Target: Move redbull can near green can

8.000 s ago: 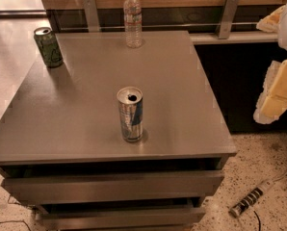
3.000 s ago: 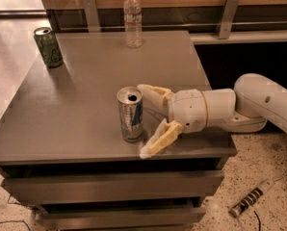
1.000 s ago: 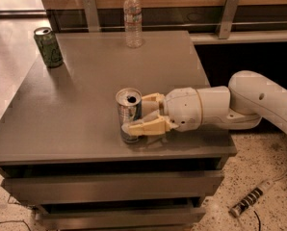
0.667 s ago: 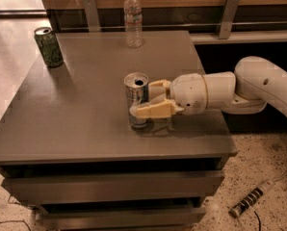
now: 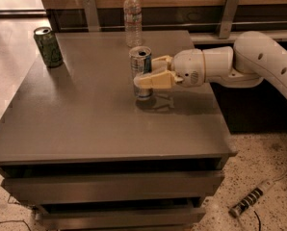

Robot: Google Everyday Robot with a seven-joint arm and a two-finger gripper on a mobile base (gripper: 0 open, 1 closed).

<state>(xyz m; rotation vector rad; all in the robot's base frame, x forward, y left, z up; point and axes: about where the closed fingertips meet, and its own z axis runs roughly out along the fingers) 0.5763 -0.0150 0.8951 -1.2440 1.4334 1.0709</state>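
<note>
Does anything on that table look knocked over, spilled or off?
Nothing stands out. The redbull can is upright in the end effector, which is closed around it near the middle. The green can at the far left corner and the water bottle at the back edge stand upright; nothing spilled.

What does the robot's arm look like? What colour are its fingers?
The arm is smooth, white and chubby like a tube, with rounded joints and a few small dark dots. The gripper, over the middle of the table at the redbull can, has flat, pale yellow fingers. No cables show on it.
</note>
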